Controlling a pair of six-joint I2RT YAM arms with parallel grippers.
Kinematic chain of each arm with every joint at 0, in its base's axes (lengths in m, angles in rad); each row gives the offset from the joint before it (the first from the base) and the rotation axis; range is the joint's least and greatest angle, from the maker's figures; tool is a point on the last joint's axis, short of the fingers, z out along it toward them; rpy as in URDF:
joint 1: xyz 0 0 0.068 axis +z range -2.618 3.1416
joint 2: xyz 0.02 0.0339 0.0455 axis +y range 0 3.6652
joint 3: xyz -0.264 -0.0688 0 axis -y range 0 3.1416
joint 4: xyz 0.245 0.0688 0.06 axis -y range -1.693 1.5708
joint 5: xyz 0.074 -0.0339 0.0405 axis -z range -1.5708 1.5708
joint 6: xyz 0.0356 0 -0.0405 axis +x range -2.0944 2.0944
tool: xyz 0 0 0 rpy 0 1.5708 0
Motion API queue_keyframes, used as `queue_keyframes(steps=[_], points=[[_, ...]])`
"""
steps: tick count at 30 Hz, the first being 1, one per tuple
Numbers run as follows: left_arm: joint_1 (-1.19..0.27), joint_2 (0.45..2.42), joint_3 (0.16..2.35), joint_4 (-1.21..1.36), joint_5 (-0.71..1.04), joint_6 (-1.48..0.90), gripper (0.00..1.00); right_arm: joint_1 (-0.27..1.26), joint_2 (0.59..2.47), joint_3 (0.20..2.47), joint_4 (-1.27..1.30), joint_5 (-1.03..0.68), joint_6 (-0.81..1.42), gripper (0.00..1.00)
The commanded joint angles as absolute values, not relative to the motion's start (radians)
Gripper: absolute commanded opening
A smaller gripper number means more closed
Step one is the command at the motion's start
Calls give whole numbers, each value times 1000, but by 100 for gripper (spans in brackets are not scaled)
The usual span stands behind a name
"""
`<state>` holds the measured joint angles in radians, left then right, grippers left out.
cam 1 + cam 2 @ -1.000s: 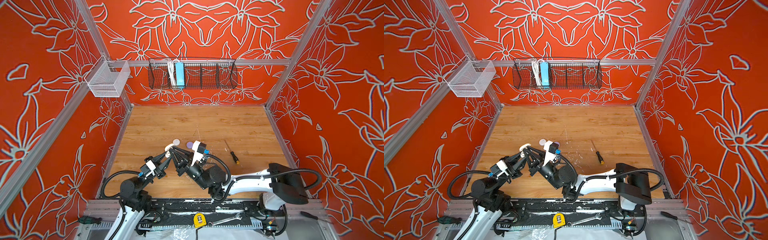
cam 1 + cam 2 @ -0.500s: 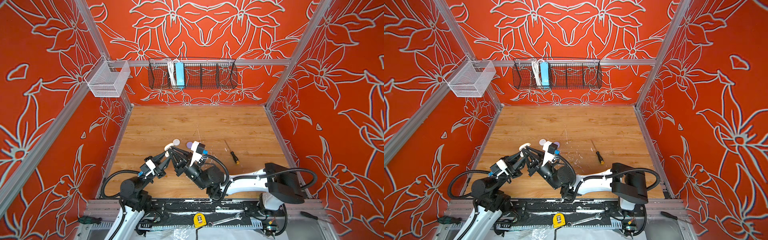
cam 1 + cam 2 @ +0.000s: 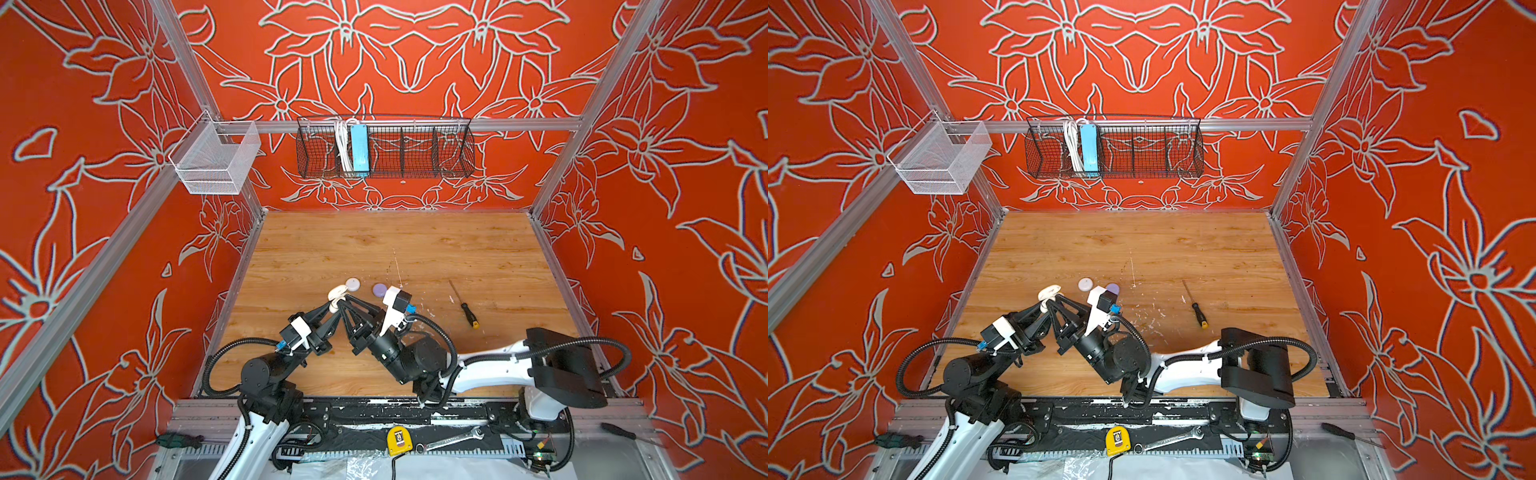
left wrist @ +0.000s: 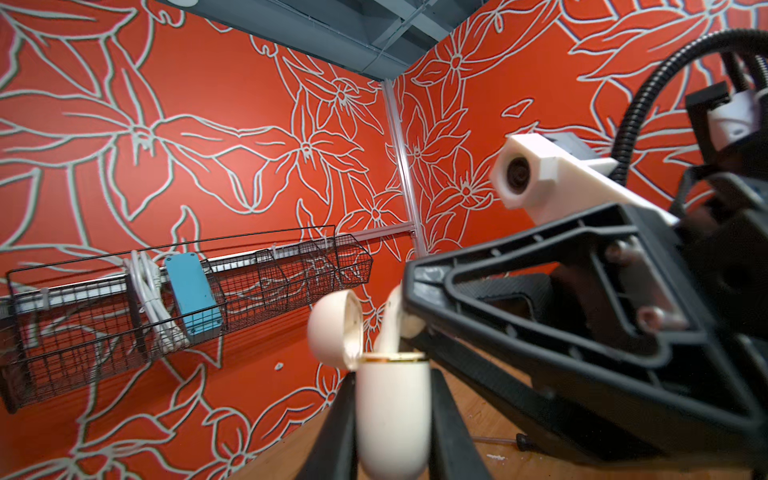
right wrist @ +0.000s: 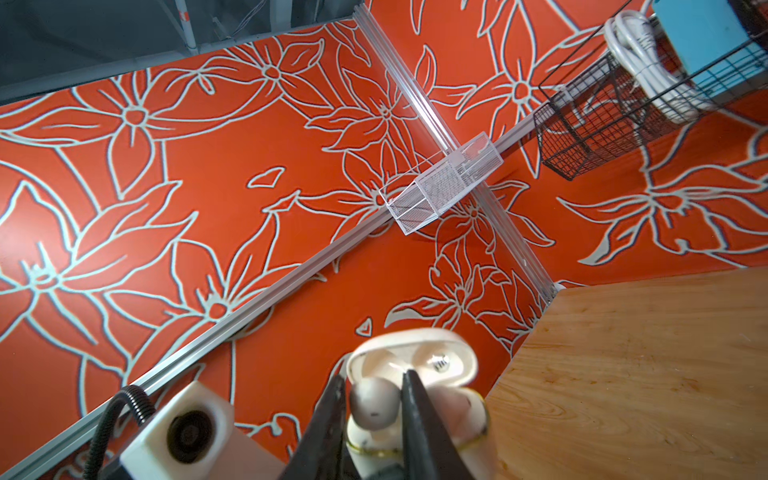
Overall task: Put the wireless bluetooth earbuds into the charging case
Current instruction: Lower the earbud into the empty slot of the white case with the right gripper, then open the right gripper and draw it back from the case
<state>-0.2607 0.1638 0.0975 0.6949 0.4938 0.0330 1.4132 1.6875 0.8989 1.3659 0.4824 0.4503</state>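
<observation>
Broadly, the wooden table (image 3: 415,249) carries little that matters right now, since the work is held up over its near part where the two arms meet. The left tool (image 3: 331,309) is pressed together on the body of the charging case (image 4: 392,411), which stands upright with its lid (image 4: 332,328) swung open. The case looks like light, hard, glossy plastic, so it could slip or turn in a loose grip. The flat sides of its body, below the gold rim, seem the right place to take it; the hinged lid would give way. The right tool (image 5: 372,384) has its tips close on either side of the cream earbud (image 5: 374,409), whose lower end sits at the mouth of the case. I cannot tell whether the tips pinch it or only stand beside it. That earbud is tiny, smooth and rounded, nearly weightless I would judge, and apt to squirt out of a hard squeeze. A gentle hold across its bulb, with the stem free to point down into the socket, seems best.
</observation>
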Motion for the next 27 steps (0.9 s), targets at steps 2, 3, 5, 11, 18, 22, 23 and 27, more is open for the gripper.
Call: queue_keyframes(steps=[2, 3, 5, 11, 18, 22, 23, 27], points=[[-264, 146, 126, 756, 490, 26, 0, 1422, 1689, 882, 1312, 518, 449, 30], [-264, 147, 127, 755, 489, 28, 0, 1422, 1690, 884, 1311, 517, 448, 32], [-264, 152, 130, 753, 491, 29, 0, 1424, 1689, 885, 1311, 520, 441, 36], [-264, 146, 127, 743, 495, 29, 0, 1424, 1668, 901, 1278, 534, 399, 38], [-264, 108, 133, 680, 495, 32, 0, 1424, 1586, 879, 1225, 488, 335, 48], [-264, 106, 137, 652, 505, 25, 0, 1424, 1496, 847, 1138, 471, 319, 56], [-264, 107, 136, 644, 509, 23, 0, 1424, 1472, 839, 1116, 472, 310, 55], [-264, 93, 141, 576, 528, 10, 0, 1424, 1339, 830, 917, 501, 283, 43]])
